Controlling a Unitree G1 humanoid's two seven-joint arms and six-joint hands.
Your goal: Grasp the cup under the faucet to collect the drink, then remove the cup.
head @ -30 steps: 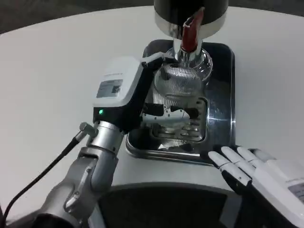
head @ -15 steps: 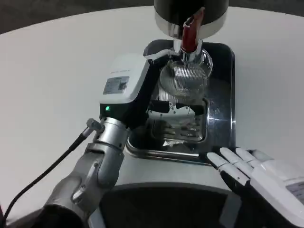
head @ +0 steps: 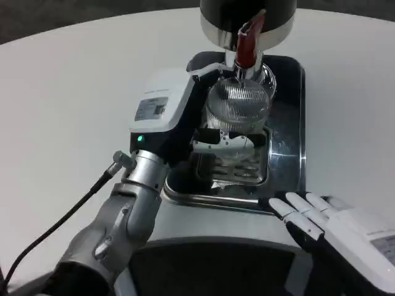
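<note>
We are holding the cup [head: 237,106], a clear ribbed glass, right under the faucet [head: 246,48], whose red lever is sticking out of the dark, chrome-rimmed dispenser body [head: 248,15] above it. The cup is sitting upright over the drip tray [head: 290,132], a shiny dark metal tray lying directly below the faucet on the white tabletop [head: 68,86]. Below the cup, the tray's slotted grille [head: 241,165] is showing through the reflections.

Our left robot hand [head: 185,117] is reaching in to the cup from the left of the faucet, its white back facing up with a small green light glowing near the wrist. Its fingers are wrapping around the cup's left side and front; one white fingertip is touching the glass well below the rim, and the other fingers are reaching around the cup's far side, so this robot hand is gripping the cup. A black cable [head: 55,225] is trailing from the silver forearm toward the lower left, away from the tray.

Our right robot hand [head: 336,225] is resting well below and to the right of the faucet, just past the tray's near right corner. Its fingers are lying stretched out and slightly apart, pointing toward the tray, holding nothing.

We cannot tell whether any liquid is in the cup.
</note>
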